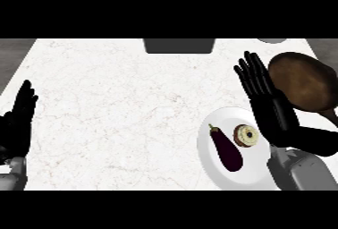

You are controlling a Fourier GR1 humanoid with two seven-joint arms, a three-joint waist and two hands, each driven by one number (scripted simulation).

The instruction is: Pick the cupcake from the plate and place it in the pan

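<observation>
Nothing was yet done: the cupcake [247, 135] lay on the plate [218, 172] near the tabletop's right edge, the right hand [267, 107] flat and unclenched between it and the pan [303, 82].

The right hand [267, 105] covers the plate's [214, 172] right rim and part of the pan [300, 85], whose handle the picture's right edge cuts off.

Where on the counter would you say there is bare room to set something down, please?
The wide stretch of counter between the left robot hand and the plate is bare. The right side is crowded: plate with eggplant and cupcake, the right robot hand, and the pan close together.
</observation>
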